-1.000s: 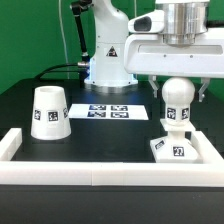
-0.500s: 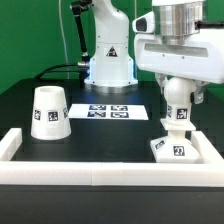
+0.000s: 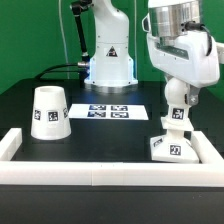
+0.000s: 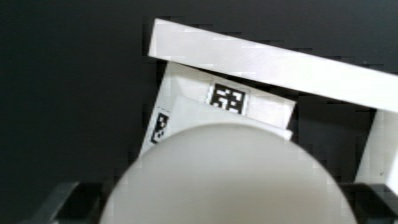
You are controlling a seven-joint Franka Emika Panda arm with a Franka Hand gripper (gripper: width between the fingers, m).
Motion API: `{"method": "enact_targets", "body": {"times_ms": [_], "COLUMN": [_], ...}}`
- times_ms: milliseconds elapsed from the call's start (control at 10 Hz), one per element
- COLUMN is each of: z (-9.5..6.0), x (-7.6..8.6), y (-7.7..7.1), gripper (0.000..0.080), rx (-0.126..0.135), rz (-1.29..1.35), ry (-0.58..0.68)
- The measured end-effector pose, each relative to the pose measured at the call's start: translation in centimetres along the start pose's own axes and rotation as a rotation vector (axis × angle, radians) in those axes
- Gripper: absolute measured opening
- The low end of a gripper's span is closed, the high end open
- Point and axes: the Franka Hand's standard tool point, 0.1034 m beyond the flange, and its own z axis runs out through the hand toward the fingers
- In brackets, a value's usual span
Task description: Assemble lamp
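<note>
Turning: the round matte white bulb with neck sits on the small white square wedge base at 4 o'clock on the black surface.
End effector: the end effector pinches the bulb's round head; since a second ago its wrist has rolled over.
Meaning: probably the bulb is being screwed into the base.
Remaining: the white truncated-cone shade waits at 9 o'clock, well apart.
Beyond: the marker board.

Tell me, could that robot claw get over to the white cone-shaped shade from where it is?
Probably yes. The shade stands alone on the dark table with nothing above or beside it. But the claw sits around the bulb on the base, so it must leave that first.
</note>
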Motion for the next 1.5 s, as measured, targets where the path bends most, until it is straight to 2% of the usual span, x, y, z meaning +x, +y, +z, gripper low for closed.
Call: {"method": "enact_targets", "body": {"times_ms": [300,400,500,600,800,900,1000,1300,1500], "z": [-0.1,-0.1,0.0,0.0,0.0,-0.2,-0.5,-0.9,-0.6], "x": [-0.1,-0.2,-0.2,-0.3,-0.5,-1.0,-1.8,-4.4,-4.6], "y": [-0.1,-0.1,-0.1,-0.1,0.0,0.4,1.0,4.4,4.8], "gripper": [0.0578,0.0639,0.0639,0.0687,0.0696,0.0696,0.0698,0.0698,0.0698], "rx": [0.004,0.003,0.002,0.001,-0.003,-0.022,-0.027,-0.073,-0.075], "rz": [0.109,0.109,0.098,0.091,0.064,-0.026,-0.103,-0.311,-0.312], "ry": [-0.001,-0.001,-0.001,-0.001,0.001,0.007,0.018,0.089,0.085]}}
